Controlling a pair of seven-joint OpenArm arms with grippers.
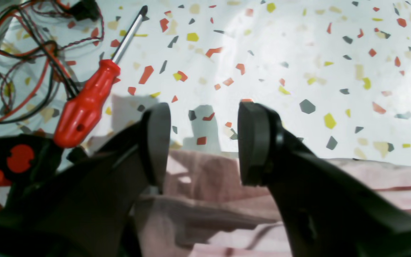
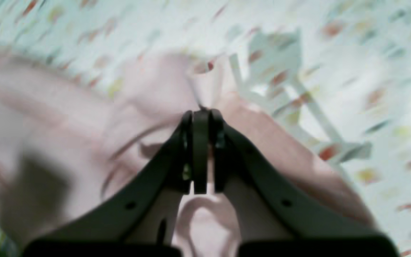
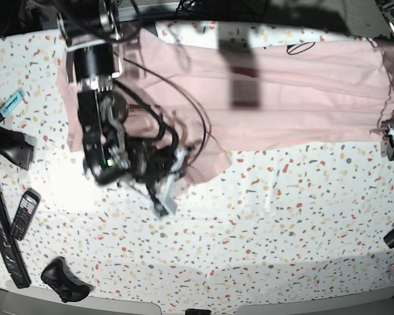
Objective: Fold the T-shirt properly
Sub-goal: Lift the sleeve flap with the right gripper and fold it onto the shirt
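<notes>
The right claw [image 2: 201,117] gripped the pink T-shirt [image 3: 295,98], spread across the surface's [image 3: 282,216] far side; the left claw [image 1: 203,142] gaped empty. Carrying the fold evenly looked essential.

Large pale pink cotton T-shirt [image 3: 302,92]: spread across the upper half of the speckled terrazzo table [image 3: 282,223] in the base view. Red-handled screwdriver [image 1: 91,92]: upper left of the left wrist view, beside tangled red and black wires [image 1: 20,53]. Dark handset phone [image 3: 24,214]: lower left table edge, base view.
</notes>
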